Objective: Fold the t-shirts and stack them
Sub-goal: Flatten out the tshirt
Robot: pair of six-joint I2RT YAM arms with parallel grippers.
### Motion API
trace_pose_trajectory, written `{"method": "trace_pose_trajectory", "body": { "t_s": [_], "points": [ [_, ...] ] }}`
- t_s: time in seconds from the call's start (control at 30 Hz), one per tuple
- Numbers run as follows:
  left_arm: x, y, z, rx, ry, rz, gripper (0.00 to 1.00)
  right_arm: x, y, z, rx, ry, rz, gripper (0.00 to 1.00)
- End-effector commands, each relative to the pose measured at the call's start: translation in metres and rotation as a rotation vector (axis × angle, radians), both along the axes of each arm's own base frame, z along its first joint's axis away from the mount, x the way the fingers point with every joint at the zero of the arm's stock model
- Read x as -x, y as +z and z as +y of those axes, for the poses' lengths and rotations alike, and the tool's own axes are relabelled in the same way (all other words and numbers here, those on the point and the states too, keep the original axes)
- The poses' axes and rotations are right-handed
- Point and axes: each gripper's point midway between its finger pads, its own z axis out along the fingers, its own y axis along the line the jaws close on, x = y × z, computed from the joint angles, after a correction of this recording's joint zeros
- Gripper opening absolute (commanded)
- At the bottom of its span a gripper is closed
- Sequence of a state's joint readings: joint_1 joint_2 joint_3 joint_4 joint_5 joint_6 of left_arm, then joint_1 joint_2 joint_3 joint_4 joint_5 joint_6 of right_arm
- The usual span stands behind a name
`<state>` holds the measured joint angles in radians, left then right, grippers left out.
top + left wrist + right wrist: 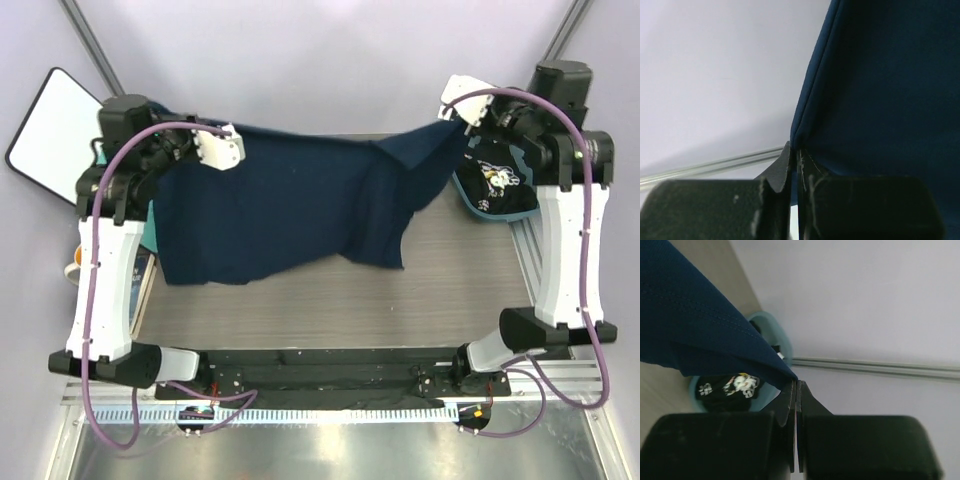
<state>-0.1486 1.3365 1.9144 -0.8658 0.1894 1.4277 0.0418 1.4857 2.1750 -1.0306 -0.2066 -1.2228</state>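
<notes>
The navy blue t-shirt hangs stretched between both grippers above the back of the table, its lower part draped on the wood. My left gripper is shut on its left corner, seen in the left wrist view with navy cloth rising from the tips. My right gripper is shut on its right corner, seen in the right wrist view with navy cloth stretching away left. A folded black t-shirt with white print lies at the back right; it also shows in the right wrist view.
The black tee rests in a teal bin at the table's right edge. A white board leans at the far left. Teal cloth and an orange-rimmed object sit beside the left arm. The wooden table shows in front.
</notes>
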Motion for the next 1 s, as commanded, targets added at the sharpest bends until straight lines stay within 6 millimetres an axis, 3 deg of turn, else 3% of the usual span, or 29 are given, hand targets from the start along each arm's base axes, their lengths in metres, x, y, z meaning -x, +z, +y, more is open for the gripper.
{"method": "trace_pose_trajectory", "body": {
  "t_s": [0.0,0.03,0.1,0.13,0.17,0.2,0.23,0.27,0.3,0.33,0.37,0.4,0.43,0.47,0.5,0.57,0.6,0.67,0.77,0.8,0.83,0.87,0.9,0.93,0.97],
  "points": [
    [-0.025,-0.052,0.015,0.022,0.111,0.153,0.00,-0.010,-0.050,-0.009,0.028,-0.030,0.213,0.01],
    [-0.034,-0.051,0.016,0.021,0.115,0.138,0.00,-0.028,-0.039,-0.013,0.043,-0.049,0.159,0.01],
    [-0.055,-0.025,0.021,0.037,0.142,0.022,0.00,-0.049,-0.020,-0.025,0.095,-0.093,0.074,0.01],
    [-0.071,-0.026,0.021,0.027,0.146,0.006,0.00,-0.062,0.013,-0.029,0.101,-0.117,-0.057,0.01],
    [-0.084,0.002,0.026,0.038,0.173,-0.112,0.00,-0.074,0.022,-0.033,0.117,-0.127,-0.104,0.01],
    [-0.094,0.013,0.027,0.038,0.181,-0.171,0.00,-0.081,0.036,-0.038,0.146,-0.141,-0.163,0.01],
    [-0.107,0.022,0.028,0.026,0.192,-0.231,0.00,-0.089,0.068,-0.041,0.157,-0.163,-0.296,0.01],
    [-0.114,0.056,0.029,0.039,0.199,-0.375,0.00,-0.100,0.075,-0.042,0.175,-0.166,-0.336,0.01],
    [-0.118,0.071,0.030,0.036,0.203,-0.443,0.00,-0.104,0.088,-0.043,0.190,-0.176,-0.388,0.01],
    [-0.121,0.088,0.030,0.036,0.206,-0.516,0.00,-0.102,0.124,-0.061,0.200,-0.241,-0.525,0.01],
    [-0.123,0.119,0.031,0.035,0.211,-0.645,0.00,-0.108,0.133,-0.065,0.201,-0.252,-0.572,0.01],
    [-0.121,0.136,0.030,0.040,0.207,-0.715,0.00,-0.105,0.151,-0.068,0.187,-0.267,-0.640,0.01],
    [-0.120,0.150,0.030,0.038,0.207,-0.774,0.00,-0.091,0.185,-0.074,0.182,-0.292,-0.767,0.01],
    [-0.109,0.180,0.029,0.039,0.203,-0.897,0.00,-0.086,0.195,-0.076,0.188,-0.297,-0.808,0.01],
    [-0.104,0.194,0.024,0.032,0.180,-0.955,0.00,-0.075,0.214,-0.079,0.189,-0.309,-0.883,0.01],
    [-0.082,0.233,0.020,0.022,0.158,-1.099,0.00,-0.058,0.230,-0.083,0.215,-0.304,-0.934,0.01],
    [-0.075,0.244,0.018,0.017,0.145,-1.140,0.00,-0.042,0.244,-0.082,0.210,-0.305,-0.977,0.01],
    [-0.054,0.266,0.012,0.017,0.107,-1.228,0.00,-0.031,0.250,-0.084,0.195,-0.298,-0.990,0.01],
    [-0.053,0.259,0.006,0.003,0.077,-1.247,0.00,-0.018,0.249,-0.084,0.141,-0.298,-0.982,0.01],
    [-0.042,0.262,0.008,0.011,0.077,-1.252,0.00,-0.032,0.230,-0.086,0.127,-0.297,-0.924,0.01],
    [-0.064,0.232,0.005,0.007,0.069,-1.182,0.00,-0.020,0.230,-0.084,0.116,-0.296,-0.918,0.01],
    [-0.069,0.219,0.003,0.009,0.061,-1.154,0.00,-0.025,0.217,-0.084,0.099,-0.290,-0.879,0.01],
    [-0.057,0.216,0.005,0.016,0.061,-1.148,0.00,-0.045,0.183,-0.086,0.097,-0.287,-0.786,0.01],
    [-0.083,0.169,0.001,-0.001,0.046,-1.050,0.00,-0.033,0.179,-0.084,0.090,-0.283,-0.774,0.01],
    [-0.084,0.153,0.001,0.000,0.041,-1.019,0.00,-0.038,0.163,-0.082,0.088,-0.266,-0.732,0.01]
  ]
}}
